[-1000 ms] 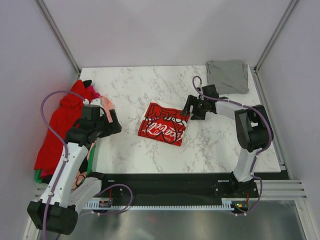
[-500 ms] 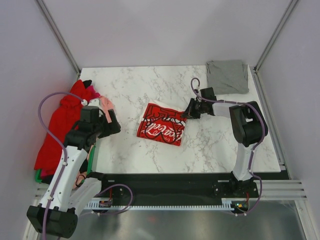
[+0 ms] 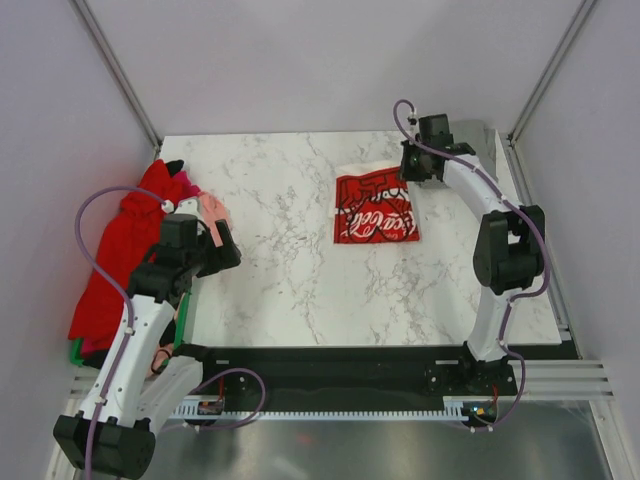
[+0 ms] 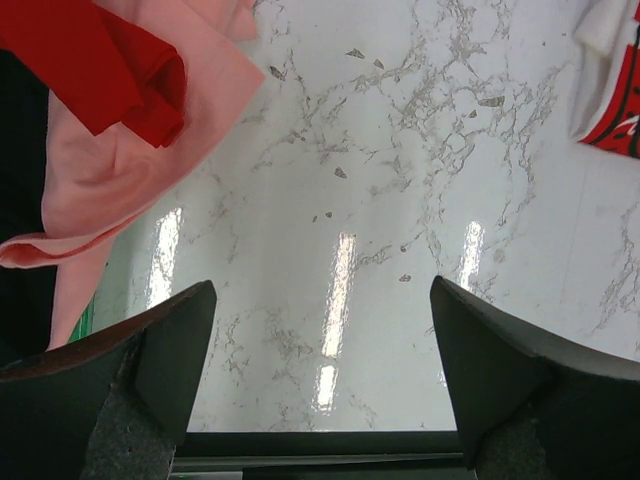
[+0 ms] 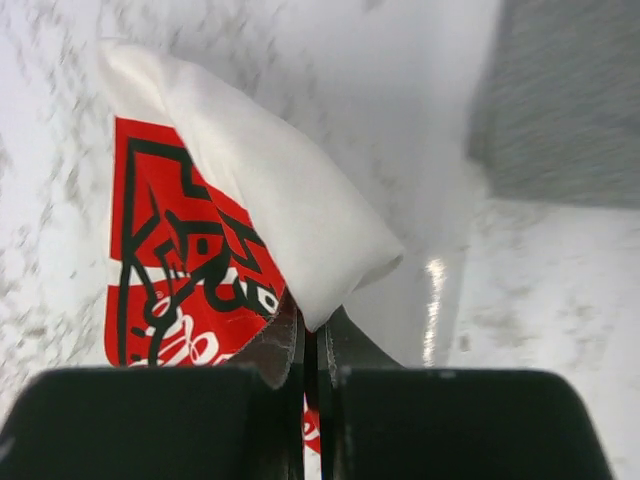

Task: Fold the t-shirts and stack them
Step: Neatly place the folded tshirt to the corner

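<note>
The folded red Coca-Cola t-shirt lies on the marble table toward the back right. My right gripper is shut on its far right corner; in the right wrist view the gripper pinches the white underside fold of that shirt. The folded grey t-shirt lies just behind, in the back right corner, partly hidden by the right arm. A heap of t-shirts, red, pink and black, sits at the left edge. My left gripper hangs open beside that heap, over bare marble.
The pink shirt and a red one spill onto the table's left edge. A green strip shows under the heap. Metal frame posts stand at both back corners. A black rail runs along the near edge.
My right gripper has shut on the Coca-Cola shirt's corner and dragged it from the table's middle to the back right, near the grey shirt. The left arm has barely moved.
</note>
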Robot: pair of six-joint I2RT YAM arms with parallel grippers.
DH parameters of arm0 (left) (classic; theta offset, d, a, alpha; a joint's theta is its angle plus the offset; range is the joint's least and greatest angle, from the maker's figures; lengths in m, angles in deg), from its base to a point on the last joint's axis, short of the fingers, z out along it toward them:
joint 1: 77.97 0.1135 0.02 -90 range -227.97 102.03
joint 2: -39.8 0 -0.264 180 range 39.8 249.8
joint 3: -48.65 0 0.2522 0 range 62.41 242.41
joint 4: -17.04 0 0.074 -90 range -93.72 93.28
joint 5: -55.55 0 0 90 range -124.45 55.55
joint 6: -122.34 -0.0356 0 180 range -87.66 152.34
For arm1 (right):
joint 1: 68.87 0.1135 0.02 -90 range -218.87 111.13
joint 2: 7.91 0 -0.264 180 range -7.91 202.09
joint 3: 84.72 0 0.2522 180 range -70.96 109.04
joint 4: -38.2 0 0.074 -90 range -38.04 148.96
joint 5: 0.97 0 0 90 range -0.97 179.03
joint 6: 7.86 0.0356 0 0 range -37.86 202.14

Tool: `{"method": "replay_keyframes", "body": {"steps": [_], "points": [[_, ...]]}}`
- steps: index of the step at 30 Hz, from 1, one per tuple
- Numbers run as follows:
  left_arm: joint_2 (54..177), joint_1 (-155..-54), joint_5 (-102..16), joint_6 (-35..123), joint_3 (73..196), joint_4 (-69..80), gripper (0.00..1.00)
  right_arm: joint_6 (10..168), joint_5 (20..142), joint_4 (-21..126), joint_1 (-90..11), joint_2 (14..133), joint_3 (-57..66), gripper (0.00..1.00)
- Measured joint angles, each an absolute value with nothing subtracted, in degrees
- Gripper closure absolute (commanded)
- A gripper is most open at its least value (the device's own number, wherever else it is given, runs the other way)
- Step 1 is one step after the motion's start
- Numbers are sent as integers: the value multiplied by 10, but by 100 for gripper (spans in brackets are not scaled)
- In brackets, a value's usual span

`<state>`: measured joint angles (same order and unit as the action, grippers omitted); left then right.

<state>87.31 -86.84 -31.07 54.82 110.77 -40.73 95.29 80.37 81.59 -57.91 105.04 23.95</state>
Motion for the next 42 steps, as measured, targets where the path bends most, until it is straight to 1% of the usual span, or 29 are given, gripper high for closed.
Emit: {"method": "replay_keyframes", "body": {"steps": [6,11,21,33,39,40,41,42], "points": [[877,-868,-312,548,1108,-404,6,878,927,852,-605,1052,338,100],[881,-868,-316,548,1107,-399,7,816,984,864,-626,1071,426,100],[892,-868,-320,548,1104,-398,7,758,1006,862,-669,1149,540,100],[902,-868,-321,548,1102,-396,8,725,1015,838,-688,1199,572,100],[913,-868,-322,548,1101,-395,8,705,1027,796,-724,1261,616,100],[915,-868,-323,548,1101,-395,8,700,1035,787,-728,1272,618,90],[916,-868,-325,548,1101,-395,8,698,1045,777,-733,1283,620,69],[916,-868,-326,548,1100,-395,8,696,1056,766,-736,1298,621,38]]}}
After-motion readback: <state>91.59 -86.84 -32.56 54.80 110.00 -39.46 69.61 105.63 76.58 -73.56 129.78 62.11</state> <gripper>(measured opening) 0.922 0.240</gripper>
